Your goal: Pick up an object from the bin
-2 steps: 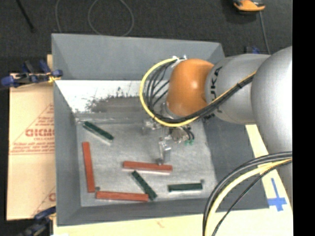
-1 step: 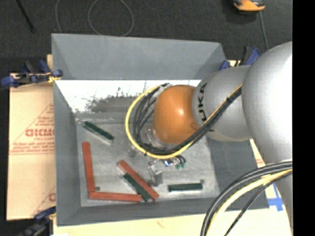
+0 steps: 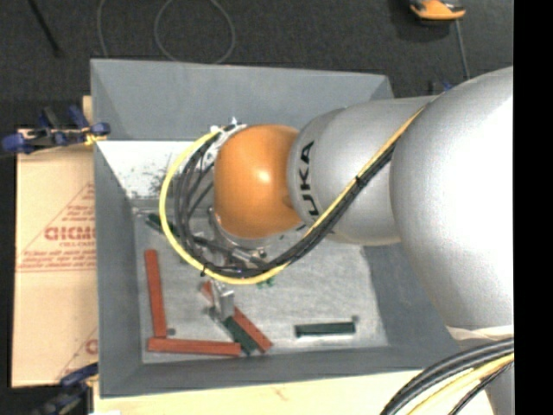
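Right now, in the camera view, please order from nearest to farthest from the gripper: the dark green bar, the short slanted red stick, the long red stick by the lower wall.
1. Short slanted red stick, just below-right of the gripper.
2. Long red stick, flat by the lower wall, below-left.
3. Dark green bar, far off to the right.

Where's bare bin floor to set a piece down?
Bare floor lies right of the pincer, above the dark green flat bar; a narrower patch sits between the long red stick along the left wall and the pincer. Crowded: the near edge, where another red stick meets crossed short sticks.
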### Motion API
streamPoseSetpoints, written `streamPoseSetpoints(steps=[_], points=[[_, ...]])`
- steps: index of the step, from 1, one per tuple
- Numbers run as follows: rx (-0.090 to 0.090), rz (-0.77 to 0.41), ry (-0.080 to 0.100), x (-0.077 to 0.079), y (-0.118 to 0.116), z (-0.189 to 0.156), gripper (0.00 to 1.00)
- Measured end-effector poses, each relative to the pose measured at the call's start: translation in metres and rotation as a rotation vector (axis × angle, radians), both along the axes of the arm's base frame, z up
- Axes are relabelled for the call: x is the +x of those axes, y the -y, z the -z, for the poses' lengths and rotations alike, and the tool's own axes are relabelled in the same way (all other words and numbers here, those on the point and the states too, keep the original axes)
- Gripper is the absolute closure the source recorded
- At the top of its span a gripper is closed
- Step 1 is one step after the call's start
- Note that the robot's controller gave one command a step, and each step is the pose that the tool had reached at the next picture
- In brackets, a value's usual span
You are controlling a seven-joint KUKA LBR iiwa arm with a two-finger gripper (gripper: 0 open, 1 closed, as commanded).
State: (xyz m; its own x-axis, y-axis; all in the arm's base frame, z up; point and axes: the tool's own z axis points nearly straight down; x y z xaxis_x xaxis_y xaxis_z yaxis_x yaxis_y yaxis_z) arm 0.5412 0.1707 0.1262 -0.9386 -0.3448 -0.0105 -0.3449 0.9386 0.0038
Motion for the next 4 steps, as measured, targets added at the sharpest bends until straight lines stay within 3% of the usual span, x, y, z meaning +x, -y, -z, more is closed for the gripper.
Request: streamPoseSetpoints(steps=[1,2,3,4], points=[[-0.009,-0.112,-0.007,0.01,0.064,0.057,0.0],[-0.006,-0.471,0.0,0.004,-0.041,0.017,0.0],[-0.009,-0.64,0.005,0.011,-0.043,-0.053,0.0],[-0.013,-0.709,0.004,0.111,0.02,-0.057,0.0]])
